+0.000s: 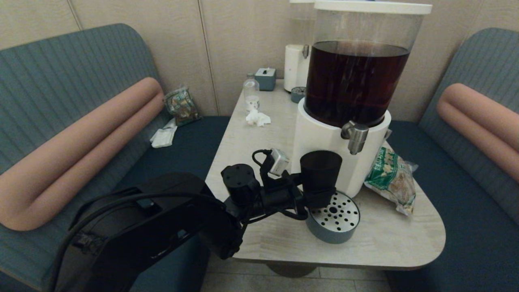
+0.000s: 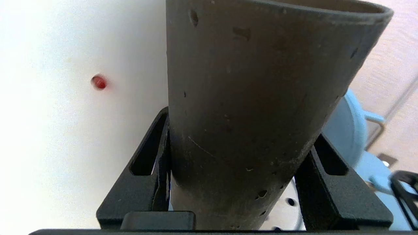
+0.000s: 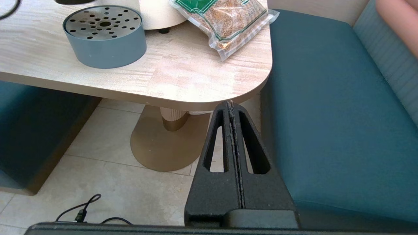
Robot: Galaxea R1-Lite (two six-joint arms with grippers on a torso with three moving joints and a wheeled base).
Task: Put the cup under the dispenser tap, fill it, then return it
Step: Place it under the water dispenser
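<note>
My left gripper (image 1: 318, 194) is shut on the lower part of the black cup (image 1: 320, 172), holding it upright over the far-left part of the round perforated drip tray (image 1: 344, 229). The silvery dispenser tap (image 1: 355, 137) juts from the white base (image 1: 320, 142) of the dark-liquid dispenser, up and to the right of the cup's rim, not above it. In the left wrist view the cup (image 2: 254, 107) fills the space between both fingers (image 2: 156, 163), with the white base close beside it. My right gripper (image 3: 231, 107) is shut and empty, parked below the table's near right corner.
A green snack bag (image 1: 391, 178) lies on the table (image 1: 263, 239) right of the dispenser. At the table's far end stand a small clear bottle (image 1: 251, 93), a crumpled tissue (image 1: 257, 118), a grey box (image 1: 265, 78) and a smaller white dispenser (image 1: 296, 67). Benches flank the table.
</note>
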